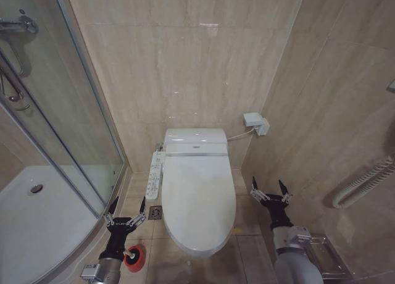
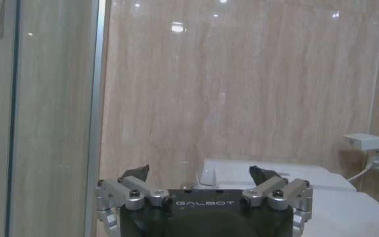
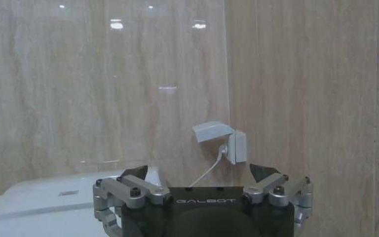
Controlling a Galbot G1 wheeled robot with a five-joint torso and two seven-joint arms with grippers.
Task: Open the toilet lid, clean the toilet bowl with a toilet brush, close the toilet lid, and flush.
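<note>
Standing here, it looks like nothing has been started: the toilet lid lies flat and closed over the toilet bowl, so I'd judge the opening step is the one in hand.

Far left is the glass shower enclosure with its white tray. Next to it, low by the floor, the left gripper hangs with its fingers spread wide and nothing between them. Just under that arm, on the tiles, sits the toilet brush in its red holder, left of the bowl's front end and untouched. A floor drain lies between the gripper and the bowl, and the long white button panel runs along the bowl's left side.

The toilet fills the middle, tank end to the wall. To its right the right gripper hovers beside the bowl's rim, fingers likewise released and empty. Behind it, a wall socket with a cord leads to the toilet.

My guess is the next move calls for one gripper to get under the lid's front edge and swing it up against the tank; the glossy plastic may slip.

As for writing, "GALBOT" is printed on both gripper bodies in the wrist views. The panel's button marks are too small to read.
</note>
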